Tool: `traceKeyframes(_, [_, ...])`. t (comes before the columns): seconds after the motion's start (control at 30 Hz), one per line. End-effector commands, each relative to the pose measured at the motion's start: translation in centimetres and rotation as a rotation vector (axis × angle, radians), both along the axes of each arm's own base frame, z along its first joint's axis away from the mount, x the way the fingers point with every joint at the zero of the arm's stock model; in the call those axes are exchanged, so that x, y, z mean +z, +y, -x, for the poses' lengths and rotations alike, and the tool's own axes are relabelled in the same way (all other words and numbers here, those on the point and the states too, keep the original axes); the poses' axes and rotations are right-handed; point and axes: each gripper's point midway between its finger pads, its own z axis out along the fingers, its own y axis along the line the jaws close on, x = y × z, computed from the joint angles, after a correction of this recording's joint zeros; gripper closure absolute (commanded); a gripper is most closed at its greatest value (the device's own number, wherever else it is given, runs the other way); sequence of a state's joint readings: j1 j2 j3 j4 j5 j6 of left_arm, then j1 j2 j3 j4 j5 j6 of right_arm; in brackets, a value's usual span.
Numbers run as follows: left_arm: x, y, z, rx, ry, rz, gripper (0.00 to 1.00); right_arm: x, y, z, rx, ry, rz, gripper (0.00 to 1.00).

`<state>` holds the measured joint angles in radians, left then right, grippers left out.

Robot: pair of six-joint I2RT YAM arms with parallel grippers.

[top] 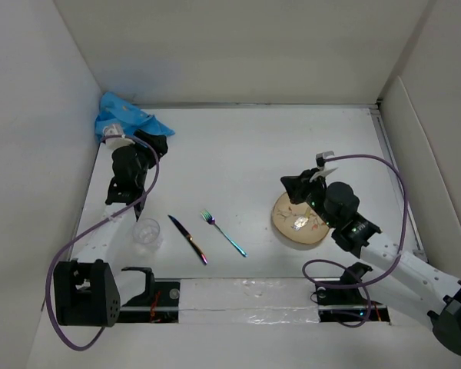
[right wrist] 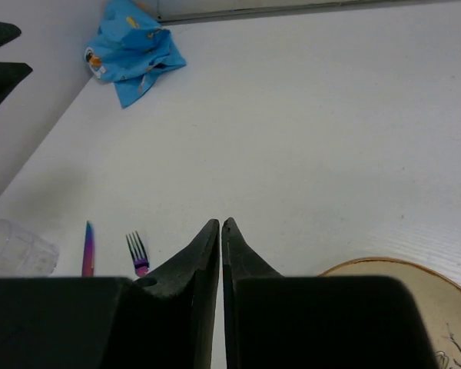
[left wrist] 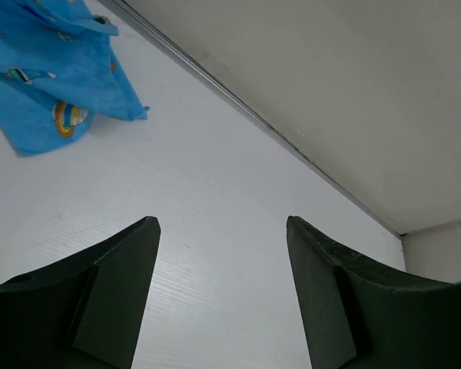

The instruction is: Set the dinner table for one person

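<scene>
Black fingers (left wrist: 115,292) of the left gripper (left wrist: 223,224) stand wide apart, holding nothing. The right gripper (right wrist: 220,224) is pinched closed, empty, just beyond the plate (top: 298,223) at its 11 o'clock rim. The white dinner table (top: 246,154) spreads beneath both, with a crumpled blue cloth (top: 123,119) at its 10 o'clock corner.

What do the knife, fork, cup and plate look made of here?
Knife and fork: likely metal, iridescent rainbow sheen. Cup: clear plastic or glass, see-through. Plate: tan, possibly wood or ceramic, with a glare spot.
</scene>
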<state>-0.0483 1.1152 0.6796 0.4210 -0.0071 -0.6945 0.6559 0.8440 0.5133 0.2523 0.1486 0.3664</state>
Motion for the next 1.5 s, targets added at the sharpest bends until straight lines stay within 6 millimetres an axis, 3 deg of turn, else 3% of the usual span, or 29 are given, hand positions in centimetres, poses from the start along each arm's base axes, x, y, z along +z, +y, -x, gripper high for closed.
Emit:
traceKeyframes(0.0, [0.9, 2.1, -1.0, 0.11, -0.021, -0.02, 0.35, 3.0, 1.0, 0.1, 0.04, -0.074, -0.07, 0.98])
traceKeyframes(0.03, [1.3, 2.3, -1.5, 0.121, -0.024, -0.029, 0.35, 2.9, 1.2, 0.2, 0.049, -0.071, -0.068, 1.0])
traceKeyframes(0.07, [0.4, 2.8, -2.1, 0.147, 0.007, -0.039, 0.36, 2.8, 1.4, 0.4, 0.06, -0.071, -0.069, 1.0])
traceKeyframes(0.17, [-0.5, 4.1, -4.1, 0.218, 0.086, -0.078, 0.55, 2.8, 1.4, 0.3, 0.055, -0.077, -0.073, 1.0])
traceKeyframes(0.2, [-1.3, 4.5, -4.5, 0.232, 0.133, -0.099, 0.66, 2.9, 1.5, 0.4, 0.06, -0.077, -0.072, 1.0])
traceKeyframes(0.23, [0.3, 4.8, -5.5, 0.248, 0.119, -0.119, 0.72, 2.9, 1.6, 0.5, 0.072, -0.076, -0.066, 1.0])
traceKeyframes(0.27, [-0.8, 5.1, -6.5, 0.262, 0.16, -0.138, 0.76, 2.9, 1.8, 0.7, 0.082, -0.075, -0.064, 1.0])
traceKeyframes(0.3, [-1.3, 5.3, -6.9, 0.267, 0.193, -0.154, 0.88, 2.8, 1.8, 0.7, 0.079, -0.081, -0.063, 1.0])
traceKeyframes(0.33, [0.1, 5.4, -7.9, 0.275, 0.177, -0.156, 0.94, 2.7, 1.7, 0.5, 0.069, -0.08, -0.065, 1.0])
traceKeyframes(0.4, [-1.1, 5.7, -9.1, 0.286, 0.221, -0.176, 0.95, 2.3, 2.0, 0.2, 0.069, -0.063, -0.056, 1.0])
traceKeyframes(0.43, [-0.2, 5.8, -9.8, 0.297, 0.206, -0.17, 0.96, 2.3, 2.2, 0.2, 0.08, -0.06, -0.043, 1.0])
traceKeyframes(0.47, [-0.4, 6.2, -11.2, 0.326, 0.223, -0.168, 0.94, 1.8, 2.4, 0.2, 0.082, -0.044, -0.025, 1.0])
traceKeyframes(0.5, [-2.8, 6.4, -11.7, 0.334, 0.299, -0.186, 0.85, 1.6, 2.4, 0.1, 0.078, -0.041, -0.023, 1.0])
traceKeyframes(0.53, [-2.8, 6.4, -11.7, 0.334, 0.3, -0.186, 0.85, 1.6, 2.4, 0.1, 0.078, -0.041, -0.023, 1.0])
traceKeyframes(0.57, [-3.4, 6.7, -13.7, 0.362, 0.337, -0.189, 0.7, 1.7, 2.4, 0.0, 0.076, -0.04, -0.014, 1.0])
traceKeyframes(0.6, [-4.0, 6.9, -13.2, 0.368, 0.367, -0.199, 0.7, 1.7, 2.4, 0.0, 0.076, -0.04, -0.014, 1.0])
traceKeyframes(0.63, [-3.0, 7.1, -14.2, 0.385, 0.353, -0.194, 0.57, 1.6, 2.3, -0.1, 0.069, -0.039, -0.011, 1.0])
traceKeyframes(0.67, [-4.9, 7.3, -14.7, 0.397, 0.398, -0.206, 0.51, 1.4, 2.2, -0.2, 0.063, -0.037, -0.009, 1.0])
traceKeyframes(0.73, [-5.6, 8.2, -15.2, 0.439, 0.416, -0.206, 0.35, 1.3, 2.4, -0.3, 0.06, -0.038, -0.008, 1.0])
traceKeyframes(0.77, [-6.1, 8.1, -16.0, 0.433, 0.421, -0.199, 0.32, 0.9, 2.6, -0.4, 0.063, -0.028, 0.001, 1.0])
traceKeyframes(0.97, [-7.6, 8.8, -18.0, 0.481, 0.436, -0.11, 0.3, -0.1, 3.5, -0.9, 0.088, -0.01, 0.034, 0.72])
traceKeyframes(1.13, [-8.9, 9.1, -18.8, 0.53, 0.403, -0.008, 0.3, -1.3, 4.8, -1.2, 0.137, 0.023, 0.069, 0.66])
traceKeyframes(1.33, [-9.2, 8.4, -21.7, 0.526, 0.317, 0.095, 0.28, -2.6, 6.0, -1.3, 0.193, 0.032, 0.096, 0.65])
traceKeyframes(1.4, [-10.2, 8.5, -22.4, 0.521, 0.325, 0.124, 0.28, -2.8, 7.0, -0.9, 0.241, 0.028, 0.091, 0.65])
traceKeyframes(1.43, [-9.7, 9.0, -23.0, 0.531, 0.306, 0.157, 0.28, -2.9, 7.4, -0.7, 0.266, 0.032, 0.089, 0.64])
traceKeyframes(1.47, [-10.7, 8.5, -23.4, 0.51, 0.321, 0.173, 0.29, -3.7, 7.7, -0.7, 0.278, 0.048, 0.1, 0.65])
